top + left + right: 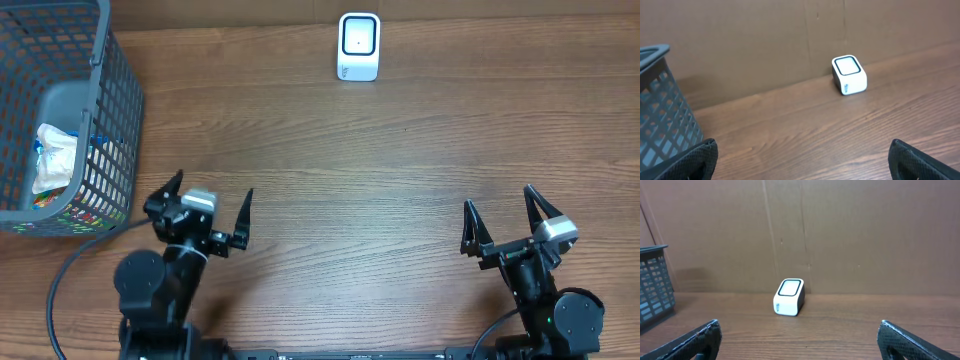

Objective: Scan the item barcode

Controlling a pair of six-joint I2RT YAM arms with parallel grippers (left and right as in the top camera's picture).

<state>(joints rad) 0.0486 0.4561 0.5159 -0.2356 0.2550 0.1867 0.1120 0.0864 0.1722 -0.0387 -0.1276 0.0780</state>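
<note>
Scanner (358, 46) first: a small white box with rounded corners and a dark, square window framed in white, standing at the far edge of the wooden tabletop (400, 150), right against the brown cardboard wall (840, 230). From above, its window faces upward, and both my wrist cameras see the window tilted a little toward me. The item I take to be the one for scanning is a white, crumpled packet (55, 160) with some blue print on it. It lies inside the grey mesh basket (120, 90) at the far left of the tabletop, toward the near wall of the basket, with bits of red, yellow and green showing through the mesh beneath it (I cannot make out a barcode on it from here). My left tool (214, 182) sits high over the near side of the tabletop, just beside the basket's near right corner, its jaws spread wide with nothing between them. My right tool (498, 196) is well apart from it on the near right, also spread wide and holding nothing. Neither tool touches the packet or the scanner.
</note>
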